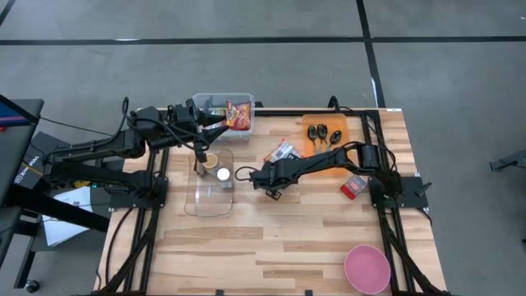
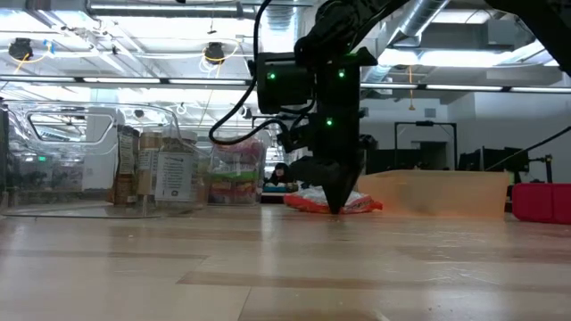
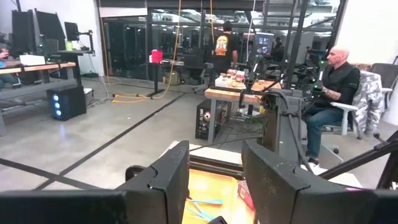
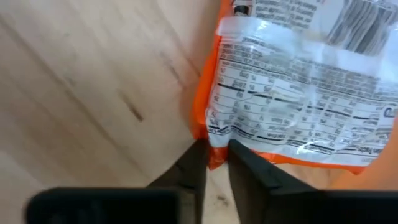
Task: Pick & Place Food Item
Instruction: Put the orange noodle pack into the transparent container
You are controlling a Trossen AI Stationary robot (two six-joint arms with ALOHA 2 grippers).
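We see the right gripper [image 4: 216,163] fingers pinching the packet's [image 4: 298,93] corner. The packet lies flat on the counter [image 1: 279,238], long axis diagonal. Left fingers [image 3: 165,180] stand apart, holding nothing.

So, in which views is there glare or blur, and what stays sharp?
Right wrist view: glare whitens the clear wrapping of the orange food packet, though its print is readable; the right gripper pinching its corner is soft. Low view: the orange tray behind is blurred, ceiling lamps bright. Left wrist view: the left gripper is dark and unfocused, the room sharp.
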